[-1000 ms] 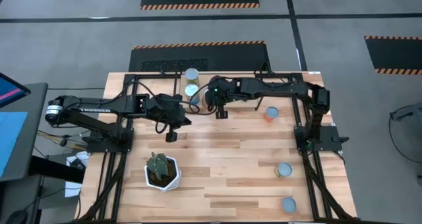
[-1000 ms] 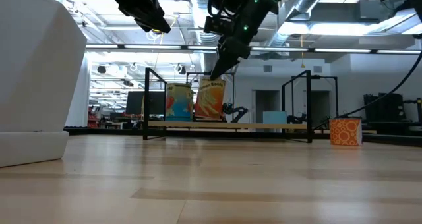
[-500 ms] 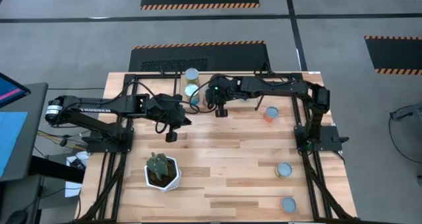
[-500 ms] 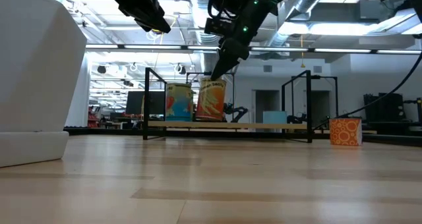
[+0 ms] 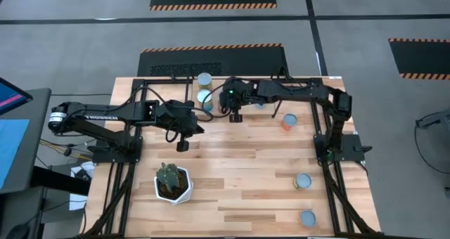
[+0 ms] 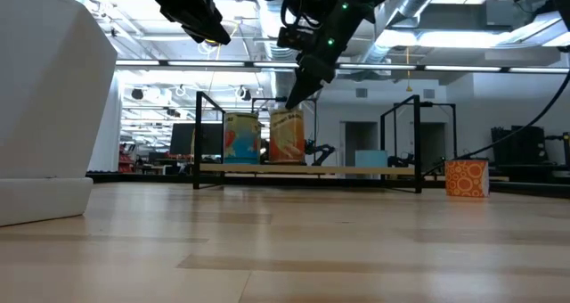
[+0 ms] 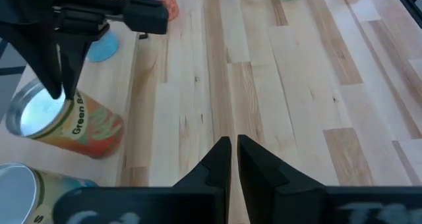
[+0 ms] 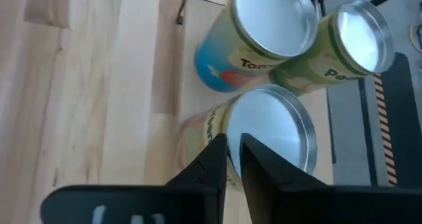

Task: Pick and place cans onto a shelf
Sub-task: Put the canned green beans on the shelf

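An orange-labelled can [image 6: 287, 135] stands on the low wooden shelf [image 6: 356, 170] beside a blue-and-yellow can [image 6: 240, 138]. A yellow-green can [image 8: 356, 36] stands behind them. My right gripper [image 8: 232, 148] is at the orange can's silver top [image 8: 270, 128], its fingers opening at the rim. It also shows in the high view [image 5: 214, 106]. My left gripper [image 7: 232, 151] is shut and empty, above the table left of the shelf [image 5: 199, 128]. An orange can [image 5: 289, 121] and two blue-topped cans [image 5: 303, 181] [image 5: 307, 218] stand on the table's right side. My right gripper is opening its two fingers at the orange can's top rim [image 8: 229, 122], on the side of the rim nearest the arm. The fingers [image 6: 298, 80] slant down from the table's right. The can stands upright with its base on the shelf.
A white hexagonal pot with a cactus [image 5: 172, 183] stands at the table's near left and fills the low view's left side [image 6: 44, 116]. The shelf's black legs [image 6: 198, 138] rise near the cans. The table's middle [image 5: 239, 169] is bare wood.
My right gripper has moved a little toward the table's far edge with the orange can. The can was leaning slightly and now stands upright on the shelf, slightly farther from the blue-and-yellow can.
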